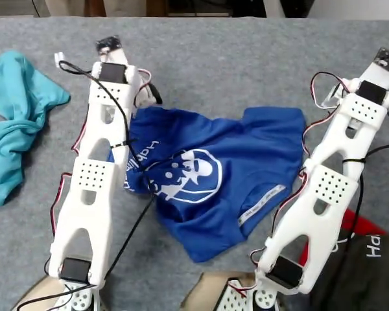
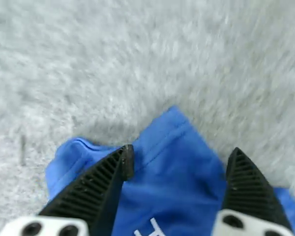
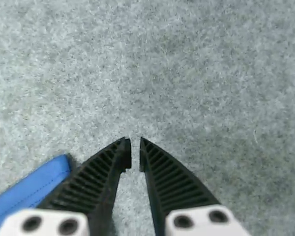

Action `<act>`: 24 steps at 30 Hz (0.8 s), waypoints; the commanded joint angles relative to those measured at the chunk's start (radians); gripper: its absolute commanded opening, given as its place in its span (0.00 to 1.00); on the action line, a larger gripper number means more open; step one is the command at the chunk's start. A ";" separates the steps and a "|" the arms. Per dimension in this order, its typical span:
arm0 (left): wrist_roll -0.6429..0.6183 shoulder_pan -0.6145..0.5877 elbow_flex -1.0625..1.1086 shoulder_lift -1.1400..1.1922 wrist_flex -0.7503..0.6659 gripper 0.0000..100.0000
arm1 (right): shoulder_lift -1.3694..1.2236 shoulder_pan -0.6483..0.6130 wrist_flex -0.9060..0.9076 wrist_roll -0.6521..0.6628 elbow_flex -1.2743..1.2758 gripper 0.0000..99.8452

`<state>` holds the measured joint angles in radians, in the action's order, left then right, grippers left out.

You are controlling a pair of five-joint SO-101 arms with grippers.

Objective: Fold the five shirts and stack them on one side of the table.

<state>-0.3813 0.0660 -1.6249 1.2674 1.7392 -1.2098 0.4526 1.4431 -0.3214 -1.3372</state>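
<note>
A blue shirt [image 1: 214, 175] with a white print lies crumpled and partly spread in the middle of the grey felt table [image 1: 246, 58]. My left gripper [image 2: 182, 157] is open above a far-left corner of that blue shirt [image 2: 177, 182], one finger on each side of the fabric edge, gripping nothing. In the high view the left gripper [image 1: 146, 96] sits at the shirt's upper left corner. My right gripper [image 3: 133, 146] is slightly open with nothing in it, low over bare felt just off the shirt's right side; a strip of blue hem [image 3: 29, 189] lies beside it.
A teal shirt [image 1: 13, 123] lies bunched at the table's left edge. A dark shirt and a red one [image 1: 366, 259] are piled at the near right corner, beside the right arm's base. Bare felt stretches along the far side.
</note>
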 commanded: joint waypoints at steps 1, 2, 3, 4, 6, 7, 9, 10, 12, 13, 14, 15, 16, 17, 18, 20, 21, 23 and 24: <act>-0.025 -0.017 -0.043 -0.021 -0.083 0.32 | 0.004 -0.016 0.005 0.008 -0.051 0.06; -0.025 -0.017 -0.038 -0.019 -0.114 0.32 | 0.004 -0.016 0.005 0.008 -0.051 0.06; -0.025 -0.012 -0.031 -0.015 -0.143 0.32 | 0.004 -0.016 0.005 0.008 -0.051 0.06; -0.029 -0.005 -0.017 -0.007 -0.167 0.32 | 0.004 -0.016 0.005 0.008 -0.051 0.06; -0.069 0.021 0.003 0.008 -0.206 0.32 | 0.004 -0.016 0.005 0.008 -0.051 0.06; -0.087 0.031 0.014 0.016 -0.218 0.32 | 0.004 -0.016 0.005 0.008 -0.051 0.06; -0.103 0.043 0.026 0.030 -0.215 0.32 | 0.004 -0.016 0.005 0.008 -0.051 0.06; -0.103 0.051 0.038 0.038 -0.210 0.31 | 0.004 -0.016 0.005 0.008 -0.051 0.06; -0.097 0.054 0.058 0.041 -0.173 0.27 | 0.004 -0.016 0.005 0.008 -0.051 0.06; -0.095 0.054 0.061 0.042 -0.147 0.24 | 0.004 -0.016 0.005 0.008 -0.051 0.06; -0.094 0.049 0.060 0.042 -0.118 0.22 | 0.004 -0.016 0.005 0.008 -0.051 0.06; -0.083 0.048 0.060 0.042 -0.092 0.20 | 0.004 -0.016 0.005 0.008 -0.051 0.06; -0.061 0.043 0.060 0.042 -0.072 0.19 | 0.004 -0.016 0.005 0.008 -0.051 0.06; -0.040 0.041 0.060 0.042 -0.057 0.19 | 0.004 -0.016 0.005 0.008 -0.051 0.06; -0.028 0.040 0.060 0.042 -0.049 0.19 | 0.004 -0.016 0.005 0.008 -0.051 0.06; -0.026 0.038 0.064 0.050 -0.049 0.19 | 0.004 -0.016 0.005 0.008 -0.051 0.06; -0.026 0.038 0.068 0.051 -0.052 0.19 | 0.004 -0.016 0.005 0.008 -0.051 0.06; -0.026 0.043 0.075 0.054 -0.052 0.19 | 0.004 -0.016 0.005 0.008 -0.051 0.06; -0.029 0.044 0.081 0.058 -0.054 0.18 | 0.004 -0.016 0.005 0.008 -0.051 0.06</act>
<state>-0.4150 0.1135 -1.5512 1.3288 1.6763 -1.2098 0.4526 1.4431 -0.3214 -1.3372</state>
